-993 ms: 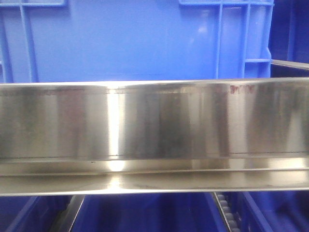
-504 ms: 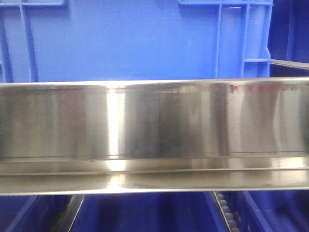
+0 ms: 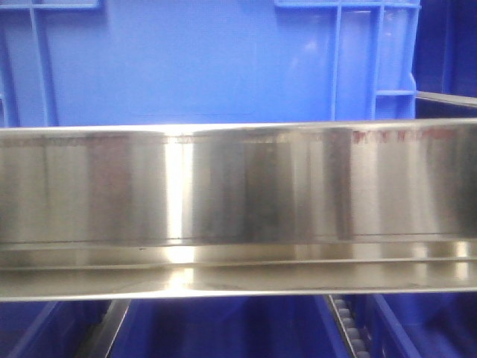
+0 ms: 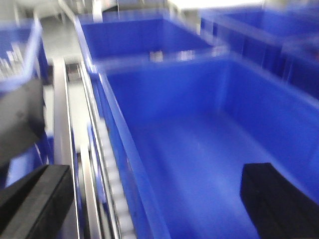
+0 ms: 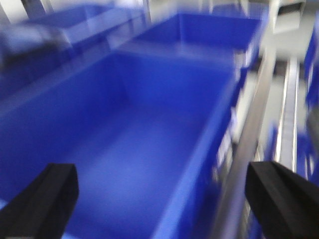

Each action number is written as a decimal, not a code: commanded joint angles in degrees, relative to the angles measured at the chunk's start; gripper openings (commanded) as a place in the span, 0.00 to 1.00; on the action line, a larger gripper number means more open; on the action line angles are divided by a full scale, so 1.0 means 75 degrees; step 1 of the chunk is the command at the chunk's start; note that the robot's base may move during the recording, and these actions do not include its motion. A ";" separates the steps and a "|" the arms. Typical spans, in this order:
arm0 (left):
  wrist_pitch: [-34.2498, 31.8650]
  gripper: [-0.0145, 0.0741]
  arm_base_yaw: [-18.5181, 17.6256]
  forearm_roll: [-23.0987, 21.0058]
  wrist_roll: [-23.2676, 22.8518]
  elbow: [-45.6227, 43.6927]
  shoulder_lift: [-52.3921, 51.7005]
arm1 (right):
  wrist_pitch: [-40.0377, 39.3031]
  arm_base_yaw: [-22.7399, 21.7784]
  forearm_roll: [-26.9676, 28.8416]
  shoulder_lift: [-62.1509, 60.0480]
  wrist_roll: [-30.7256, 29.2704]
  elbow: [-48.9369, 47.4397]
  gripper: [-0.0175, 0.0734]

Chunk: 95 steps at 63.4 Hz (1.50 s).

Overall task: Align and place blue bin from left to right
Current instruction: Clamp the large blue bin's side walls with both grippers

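Slightly toward 9 o'clock the blue bin [image 3: 186,60] had slid in the front view, its ribbed corner at 1 o'clock above the steel rail [image 3: 238,194]. The left pincer [image 4: 149,204] and right pincer [image 5: 164,204] gaped wide. Each straddled a side wall of the bin, one finger inside and one outside; blur hid any contact.

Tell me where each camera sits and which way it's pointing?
Front camera: low and level, facing a steel rail with the blue bin rising behind it; no robot parts show.
Left wrist: above the bin, looking down and forward into it; the left gripper, open, straddles its left wall beside a roller track.
Right wrist: likewise; the right gripper, open, straddles the right wall.
Shared: both wrist views show what appears to be the same bin's empty inside.
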 commanded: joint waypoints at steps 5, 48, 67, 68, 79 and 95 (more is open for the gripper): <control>0.1257 0.78 -0.0061 0.0814 -0.1180 -0.1188 0.1108 | 0.1587 0.0009 -0.1431 0.1333 0.1192 -0.1364 0.81; 0.2185 0.78 -0.0061 0.1310 -0.1467 -0.2978 0.4168 | 0.2112 0.0009 -0.1525 0.4551 0.1303 -0.3141 0.81; 0.2185 0.78 -0.0061 0.1279 -0.1467 -0.2978 0.4775 | 0.2112 0.0009 -0.1489 0.5064 0.1303 -0.3141 0.81; 0.2185 0.78 -0.0061 0.1279 -0.1467 -0.2978 0.4792 | 0.2112 0.0009 -0.1473 0.5080 0.1303 -0.3141 0.81; 0.2185 0.78 -0.0061 0.1234 -0.1467 -0.2978 0.4940 | 0.1852 0.0074 -0.1440 0.5217 0.1303 -0.3141 0.81; 0.2185 0.78 -0.0061 0.1219 -0.1467 -0.2978 0.4996 | 0.1750 0.0089 -0.1440 0.5346 0.1303 -0.3141 0.81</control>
